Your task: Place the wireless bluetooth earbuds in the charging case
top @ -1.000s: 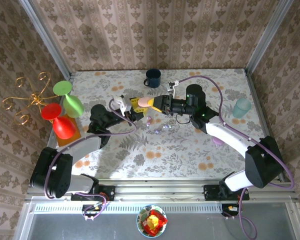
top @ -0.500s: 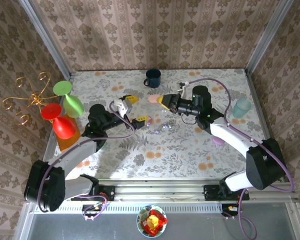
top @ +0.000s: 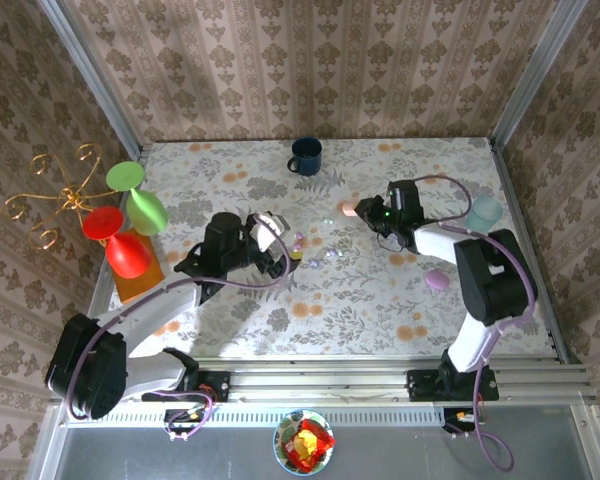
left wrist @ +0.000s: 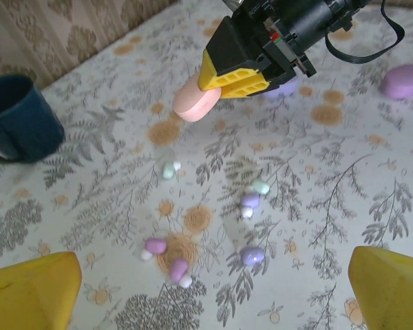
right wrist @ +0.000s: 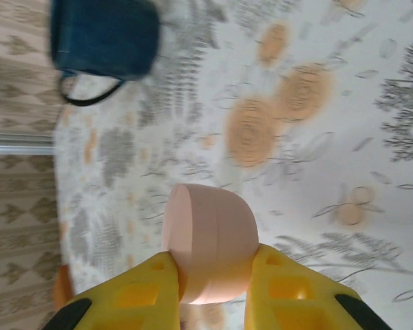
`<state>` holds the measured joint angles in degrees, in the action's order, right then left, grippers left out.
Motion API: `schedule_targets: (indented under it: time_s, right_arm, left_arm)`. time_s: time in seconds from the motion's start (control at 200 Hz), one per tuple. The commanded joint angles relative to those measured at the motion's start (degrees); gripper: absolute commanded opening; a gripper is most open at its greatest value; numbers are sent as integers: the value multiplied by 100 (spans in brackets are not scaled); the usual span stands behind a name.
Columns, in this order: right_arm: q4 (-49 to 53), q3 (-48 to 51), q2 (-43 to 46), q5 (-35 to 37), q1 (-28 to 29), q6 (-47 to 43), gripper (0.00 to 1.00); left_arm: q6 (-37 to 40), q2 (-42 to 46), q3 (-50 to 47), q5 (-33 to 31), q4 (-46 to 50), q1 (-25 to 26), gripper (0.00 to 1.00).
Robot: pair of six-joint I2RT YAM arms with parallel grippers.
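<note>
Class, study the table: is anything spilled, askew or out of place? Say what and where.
The earbuds lie scattered loose on the floral table, like a spill, none in a case. The right claw grips a pink case; a lilac case lies apart on the table's right side.

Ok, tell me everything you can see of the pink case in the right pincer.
The pink case is a smooth, pale salmon, rounded pebble shape, plastic-looking with a dull sheen. One end looks flatter, edged by a rim line; whether it is open I cannot tell. The right pincer clamps it between its yellow fingers, with most of the body sticking out past the tips. It is over the floral table, just beyond the scattered earbuds.
</note>
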<state>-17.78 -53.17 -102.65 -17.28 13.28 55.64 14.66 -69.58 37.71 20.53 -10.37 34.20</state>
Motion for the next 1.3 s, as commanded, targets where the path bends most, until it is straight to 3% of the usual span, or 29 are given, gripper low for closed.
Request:
schedule_targets:
  time_s: [0.0,0.125,0.365,0.49,0.75,0.92,1.295]
  right_arm:
    - [-204,-265,-376,198,-29,-125,23]
    - [-246,-231,-563,279,-32,-125,30]
    - [414,-241,-224,434,-121,-647,69]
    - [876,-230,266,442,-123,-996,79]
    - [1543,-159,1104,198,160,-1813,82]
    - [1828,-221,1370,304,470,-2170,82]
    - [1731,-233,1235,134,580,-1950,81]
  left_arm:
    - [291,-107,302,-611,600,184,100]
    - [280,-113,358,-1076,934,358,100]
    - [-88,-52,536,-2517,1873,705,100]
    - [-335,-106,719,-3205,2806,820,100]
    - [-1463,-394,1033,-4332,4422,890,100]
    - [-2599,-671,1151,-4872,5176,838,92]
    - [-3641,-733,1085,-4406,5833,-306,81]
